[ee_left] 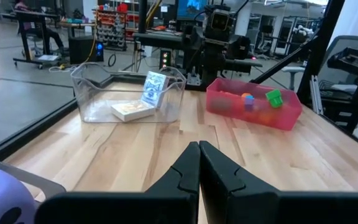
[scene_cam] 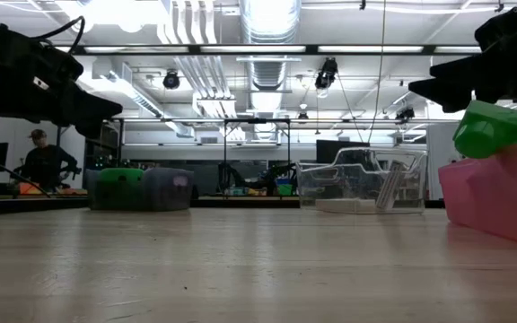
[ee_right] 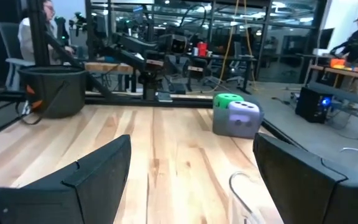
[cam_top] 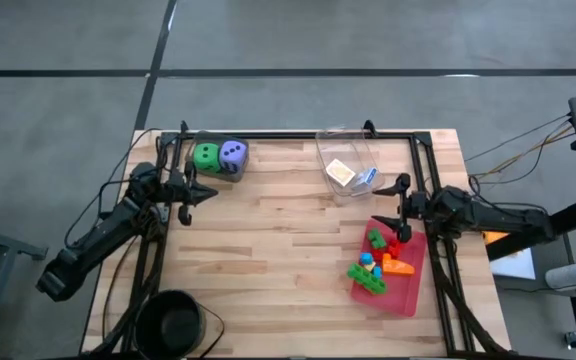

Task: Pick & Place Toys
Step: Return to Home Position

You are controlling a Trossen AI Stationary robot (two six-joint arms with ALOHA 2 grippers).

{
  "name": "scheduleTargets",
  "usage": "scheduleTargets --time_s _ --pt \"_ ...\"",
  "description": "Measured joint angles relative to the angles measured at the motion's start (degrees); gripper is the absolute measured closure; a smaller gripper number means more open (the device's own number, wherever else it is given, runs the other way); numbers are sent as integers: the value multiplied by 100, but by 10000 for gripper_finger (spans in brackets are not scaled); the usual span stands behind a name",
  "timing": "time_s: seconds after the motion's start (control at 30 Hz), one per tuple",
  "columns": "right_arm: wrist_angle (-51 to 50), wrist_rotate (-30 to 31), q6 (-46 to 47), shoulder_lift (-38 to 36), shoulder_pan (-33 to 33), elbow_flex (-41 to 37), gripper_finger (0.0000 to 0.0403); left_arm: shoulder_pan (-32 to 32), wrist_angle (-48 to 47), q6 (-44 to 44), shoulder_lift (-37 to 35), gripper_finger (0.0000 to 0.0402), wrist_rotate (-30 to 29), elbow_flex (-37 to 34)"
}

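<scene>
**High view:** bricks [cam_top: 378, 262] heaped in pink tray [cam_top: 404, 296]. Green die [cam_top: 206, 156] and purple die [cam_top: 233, 153] touch at the far-left corner. Left gripper [cam_top: 206, 192] sits beside the dice, right gripper [cam_top: 401, 200] at the tray's far end. Sorting looks finished, arms parked aside.

**Low view:** green brick [scene_cam: 496, 126] tops the tray rim.

**Left wrist view:** fingers [ee_left: 185, 171] pressed together, empty. In clear box [ee_left: 92, 93], orange-white packet [ee_left: 132, 110] lies flat, blue-white packet [ee_left: 156, 87] leans upright.

**Right wrist view:** fingers [ee_right: 98, 171] spread wide, empty.
</scene>
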Motion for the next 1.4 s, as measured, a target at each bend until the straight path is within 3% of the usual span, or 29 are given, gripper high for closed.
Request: scheduleTargets --time_s 0.13,0.3,0.63,0.93,1.13,1.27,1.4 --pt "-19 628 -163 -6 590 0 67 0 -2 21 0 392 0 0" --pt "-213 834 -354 -4 1002 0 67 0 -88 18 0 392 -2 0" --pt "-210 834 -185 237 1009 0 67 -4 -362 581 9 392 264 0" --pt "-191 836 -181 463 1005 79 67 -47 -393 410 9 392 558 0" --pt "-194 834 -183 521 1005 81 67 -673 133 -153 6 392 -1038 0" --pt "-192 834 -185 521 1005 81 67 -1418 1055 -260 -2 392 -1555 0" --pt "-195 834 -185 521 1005 81 67 -2351 1163 -258 -2 392 -2525 0"
